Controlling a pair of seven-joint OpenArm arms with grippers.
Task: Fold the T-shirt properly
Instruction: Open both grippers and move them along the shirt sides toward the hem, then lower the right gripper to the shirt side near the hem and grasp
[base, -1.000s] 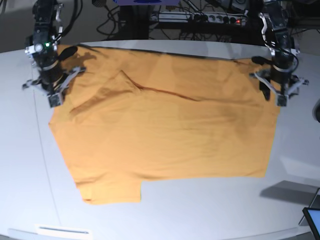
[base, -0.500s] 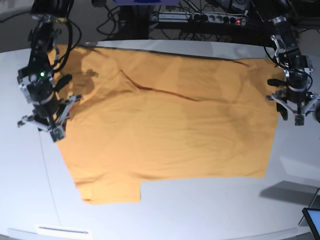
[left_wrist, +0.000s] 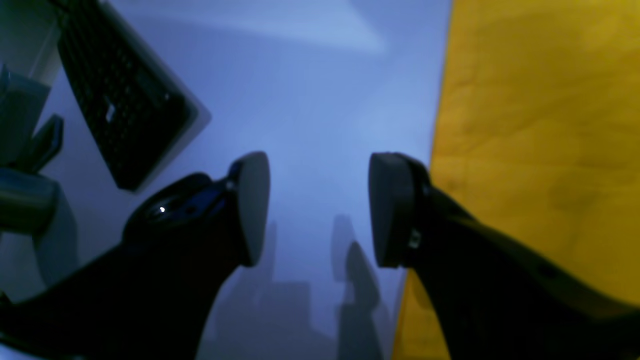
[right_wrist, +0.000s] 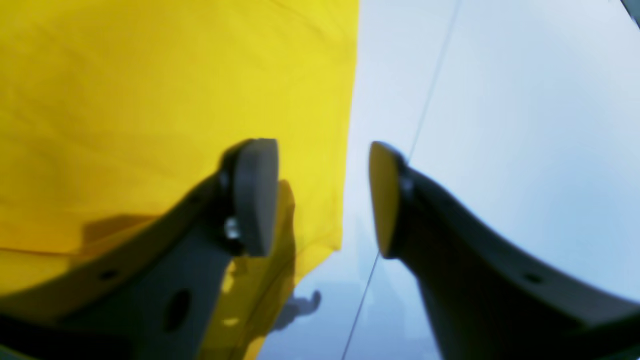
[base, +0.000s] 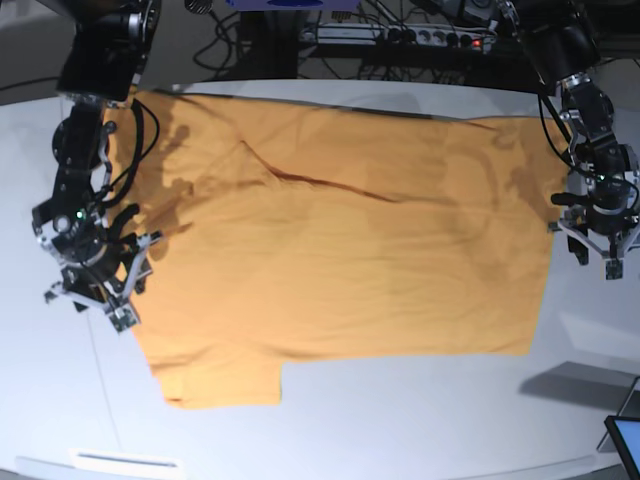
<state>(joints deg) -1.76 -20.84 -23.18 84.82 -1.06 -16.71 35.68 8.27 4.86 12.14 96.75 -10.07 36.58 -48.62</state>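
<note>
Both pincers (left_wrist: 311, 210) (right_wrist: 324, 197) agape, empty.

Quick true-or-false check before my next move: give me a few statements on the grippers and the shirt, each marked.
1. The left gripper is open with nothing between its pads. True.
2. The right gripper is clamped on the T-shirt. False: its jaws stand apart, the cloth edge lying beside one pad.
3. The T-shirt is folded into a small square. False: it lies spread out across the table.
4. A long crease runs across the shirt's upper part. True.
</note>
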